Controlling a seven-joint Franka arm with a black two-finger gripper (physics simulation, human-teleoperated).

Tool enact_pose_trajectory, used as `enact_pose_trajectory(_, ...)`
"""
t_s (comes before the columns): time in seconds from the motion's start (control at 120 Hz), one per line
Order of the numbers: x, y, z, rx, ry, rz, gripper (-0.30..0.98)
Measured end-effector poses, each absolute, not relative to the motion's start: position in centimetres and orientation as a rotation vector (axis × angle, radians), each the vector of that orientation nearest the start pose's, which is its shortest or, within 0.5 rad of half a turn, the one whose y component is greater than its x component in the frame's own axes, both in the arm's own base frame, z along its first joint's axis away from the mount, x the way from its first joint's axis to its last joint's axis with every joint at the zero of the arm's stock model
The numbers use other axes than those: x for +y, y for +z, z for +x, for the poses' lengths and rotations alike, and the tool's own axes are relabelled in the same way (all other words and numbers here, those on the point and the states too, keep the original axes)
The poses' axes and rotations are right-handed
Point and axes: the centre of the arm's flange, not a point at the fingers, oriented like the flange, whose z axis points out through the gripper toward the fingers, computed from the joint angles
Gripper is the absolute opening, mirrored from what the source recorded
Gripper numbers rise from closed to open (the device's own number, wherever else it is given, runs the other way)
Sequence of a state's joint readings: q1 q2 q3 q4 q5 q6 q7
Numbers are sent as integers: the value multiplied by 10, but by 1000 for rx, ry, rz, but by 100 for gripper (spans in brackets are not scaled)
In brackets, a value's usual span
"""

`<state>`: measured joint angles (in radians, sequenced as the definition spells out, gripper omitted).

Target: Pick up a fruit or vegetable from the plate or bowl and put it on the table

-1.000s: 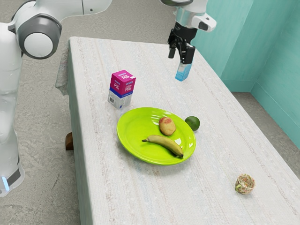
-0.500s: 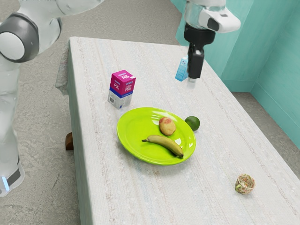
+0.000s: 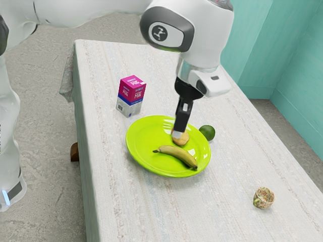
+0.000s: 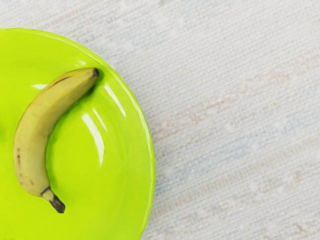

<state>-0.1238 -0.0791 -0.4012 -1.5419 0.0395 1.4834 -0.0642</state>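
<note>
Two candidates on the green plate (image 3: 144,151): banana (image 4: 34,132) and potato-like piece (image 3: 183,138); which one, cannot tell. Banana likely light, a little soft, easily bruised; best held across mid-curve. Potato-like piece probably firmer, apt to roll; take at its widest. Banana curved, yellow-green, brown flecks, dark ends. Other one rounded, tan, partly behind claw (image 3: 177,135) in exterior view. Claw above plate; open or closed, cannot tell. Green round fruit (image 3: 207,132) beside plate, on surface (image 3: 232,161).
</note>
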Motion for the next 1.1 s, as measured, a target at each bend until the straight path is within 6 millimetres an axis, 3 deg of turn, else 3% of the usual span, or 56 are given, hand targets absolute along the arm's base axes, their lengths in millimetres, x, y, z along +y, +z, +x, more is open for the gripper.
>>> enact_pose_trajectory(0.1,-230,669,468,634,-55,-3035,69)
enact_pose_trajectory(0.167,-221,670,472,640,-52,-3046,69)
enact_pose_trajectory(0.408,-261,685,460,877,-84,-2982,69)
enact_pose_trajectory(0.667,-262,677,459,1003,-30,-2938,69)
enact_pose_trajectory(0.783,-263,658,469,1057,24,-2928,69)
enact_pose_trajectory(0.958,-264,599,498,1124,120,-2919,69)
enact_pose_trajectory(1.025,-245,591,514,1099,107,-2935,68)
enact_pose_trajectory(1.1,-203,586,538,1018,80,-2970,69)
